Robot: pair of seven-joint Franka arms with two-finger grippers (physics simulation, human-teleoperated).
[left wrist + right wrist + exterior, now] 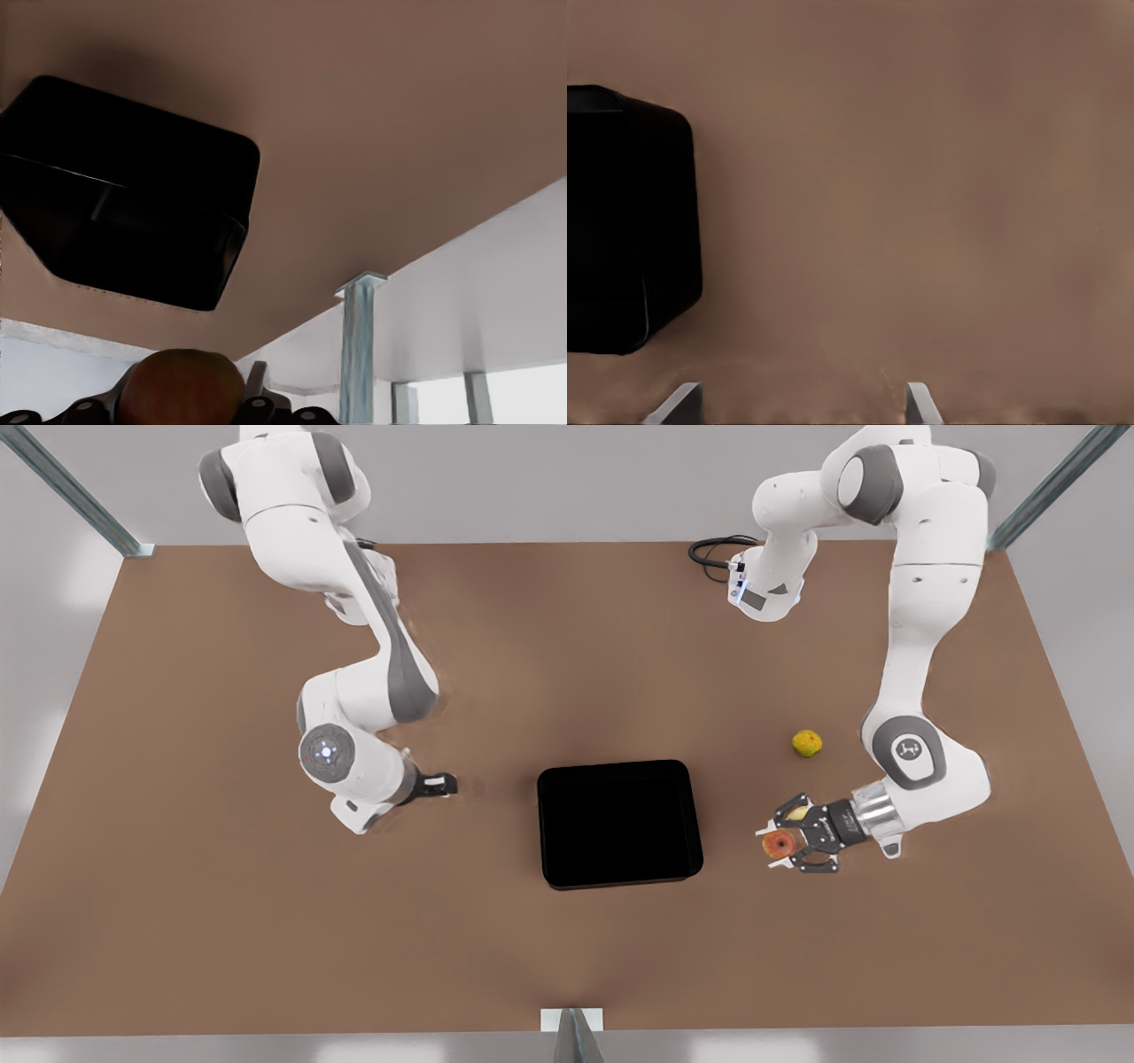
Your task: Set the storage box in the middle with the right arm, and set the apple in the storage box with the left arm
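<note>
Apple (780,844) clamped in the left tool (783,845), box (618,824) at mid-bench.
From the front, the left tool sits at the front view's right, just beside the box, with a yellow-green fruit (806,742) on the bench (221,868) nearby. The left wrist view shows the apple (182,388) between the fingers (257,376) and looks into the box (124,195). The right tool (440,784) is low at the front view's left, apart from the box; its wrist view shows two fingertips (678,403) spread apart, nothing between, and the box's (629,221) side.
</note>
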